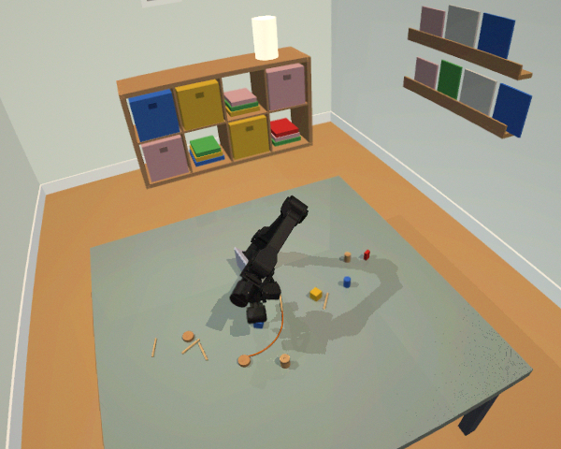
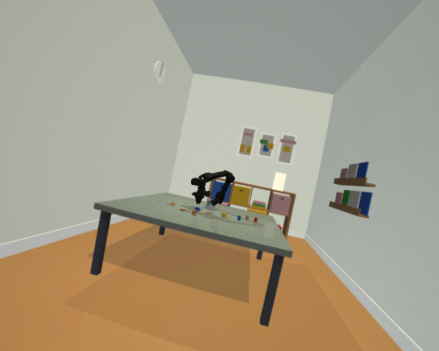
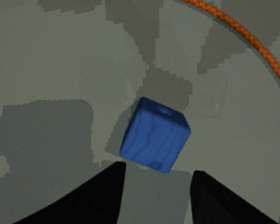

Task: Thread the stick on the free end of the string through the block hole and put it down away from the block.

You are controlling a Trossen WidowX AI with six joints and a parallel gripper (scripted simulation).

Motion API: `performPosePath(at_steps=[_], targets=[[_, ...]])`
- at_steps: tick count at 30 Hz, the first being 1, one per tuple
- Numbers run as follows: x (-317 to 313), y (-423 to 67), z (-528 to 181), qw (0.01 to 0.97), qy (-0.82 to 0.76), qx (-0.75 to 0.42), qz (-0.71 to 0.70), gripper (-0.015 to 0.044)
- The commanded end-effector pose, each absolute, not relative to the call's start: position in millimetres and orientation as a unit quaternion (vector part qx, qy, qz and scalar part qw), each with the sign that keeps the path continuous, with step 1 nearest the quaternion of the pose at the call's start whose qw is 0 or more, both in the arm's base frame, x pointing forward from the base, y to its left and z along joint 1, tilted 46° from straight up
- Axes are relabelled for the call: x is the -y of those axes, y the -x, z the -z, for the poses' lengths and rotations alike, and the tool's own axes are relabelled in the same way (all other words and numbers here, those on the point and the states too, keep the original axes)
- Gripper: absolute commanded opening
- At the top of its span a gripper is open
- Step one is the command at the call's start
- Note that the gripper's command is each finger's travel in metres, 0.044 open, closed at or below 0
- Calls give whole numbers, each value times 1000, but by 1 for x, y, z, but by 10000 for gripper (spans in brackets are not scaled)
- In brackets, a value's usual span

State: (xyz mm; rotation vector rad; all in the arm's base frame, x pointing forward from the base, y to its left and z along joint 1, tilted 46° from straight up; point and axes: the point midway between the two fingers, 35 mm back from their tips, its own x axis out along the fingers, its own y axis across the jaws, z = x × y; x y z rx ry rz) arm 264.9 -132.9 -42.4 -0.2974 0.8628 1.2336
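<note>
The blue wooden block (image 1: 258, 325) (image 3: 154, 137) sits on the table; a dark oval shows on its upper side in the wrist view. My gripper (image 1: 264, 303) (image 3: 159, 175) is above it, partly open, with nothing held between the fingers. The block shows just beyond the fingertips in the wrist view. The orange string (image 1: 282, 323) (image 3: 245, 34) curves past the block from the round wooden button (image 1: 243, 360) (image 2: 182, 209). The tan stick (image 1: 281, 303) at its free end lies beside the gripper, its far end hidden by the arm.
A yellow cube (image 1: 315, 294), a loose stick (image 1: 325, 300), a blue cylinder (image 1: 347, 282), a tan cylinder (image 1: 347, 256) and a red piece (image 1: 366, 254) lie right. A wooden cylinder (image 1: 284, 360) stands near the string's button. Another button (image 1: 187, 336) and several loose sticks (image 1: 154, 347) lie left.
</note>
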Motion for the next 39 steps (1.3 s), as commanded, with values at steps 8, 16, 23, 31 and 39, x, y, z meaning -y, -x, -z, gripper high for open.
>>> performPosePath(at_steps=[8,16,23,31,39], targets=[[133,-265,42,720,135,-390,-558,0],[133,-265,42,721,129,-395,-555,26],[124,-265,32,727,-90,-541,-414,210],[112,-265,19,641,-354,-656,-184,420],[100,-263,7,468,-564,-677,68,440]])
